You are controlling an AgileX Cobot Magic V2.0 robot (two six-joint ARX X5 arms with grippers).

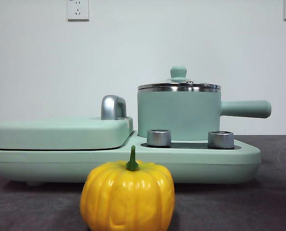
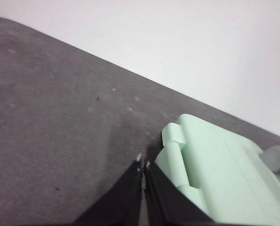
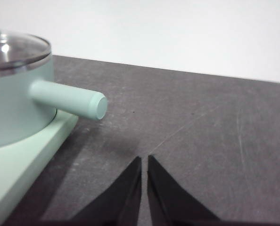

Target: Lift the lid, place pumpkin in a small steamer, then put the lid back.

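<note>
Yellow pumpkin (image 1: pixel 127 196) sits in front of the lidded (image 1: pixel 179 84) small steamer (image 1: pixel 178 115); left gripper (image 2: pixel 143 165) and right gripper (image 3: pixel 144 160) hover nearby, jaws together.

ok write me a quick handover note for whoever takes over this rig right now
Left pincer: shut, empty, low beside the flat mint-green hinged cover.
Right pincer: shut, empty, over bare table near the steamer's handle.
Round glass lid with mint knob sits on the mint-green cylindrical steamer pot.
Glossy yellow ribbed pumpkin stands on the table in front of the appliance.
Done: nothing.
Left: lift lid, put pumpkin in, replace lid.
</note>
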